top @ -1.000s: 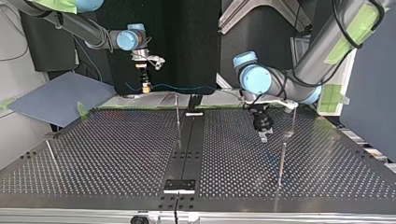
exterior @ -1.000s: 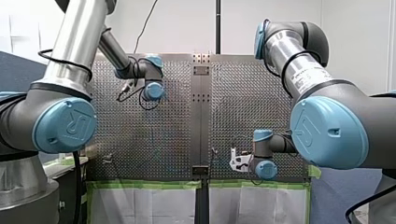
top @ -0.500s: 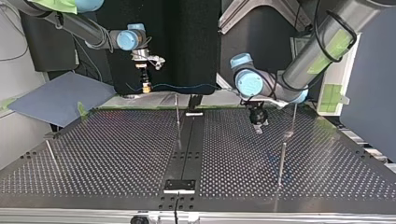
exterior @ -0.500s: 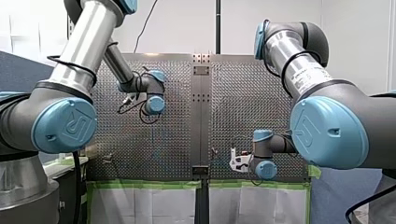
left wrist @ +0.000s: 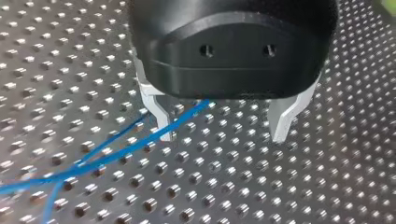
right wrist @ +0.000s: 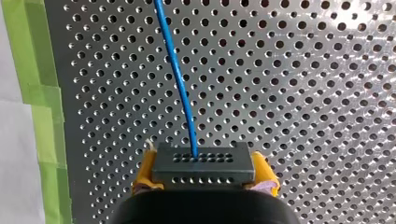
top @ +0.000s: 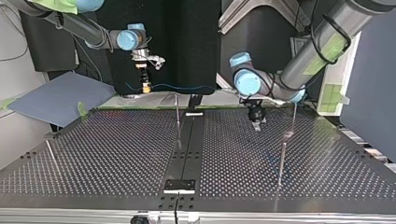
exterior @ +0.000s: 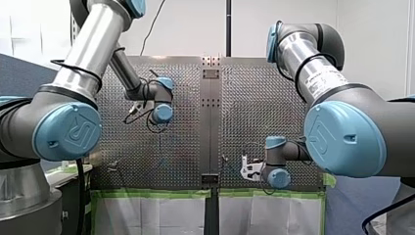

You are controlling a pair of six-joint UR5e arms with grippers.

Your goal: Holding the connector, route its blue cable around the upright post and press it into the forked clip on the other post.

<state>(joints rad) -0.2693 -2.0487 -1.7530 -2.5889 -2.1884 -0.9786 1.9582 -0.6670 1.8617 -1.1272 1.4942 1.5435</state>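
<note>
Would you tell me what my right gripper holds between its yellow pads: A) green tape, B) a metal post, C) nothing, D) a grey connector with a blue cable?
D: the right wrist view shows my right gripper shut on the grey connector, the blue cable leaving its face.

Rt wrist view: blue cable (right wrist: 180, 74) runs out of frame ahead of connector (right wrist: 203, 163). L wrist view: one cable end hidden under body of left gripper (left wrist: 223, 136), other end cut off.

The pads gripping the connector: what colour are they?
Yellow: the pads of my right gripper, clamping the connector, clearest in the right wrist view.
</note>
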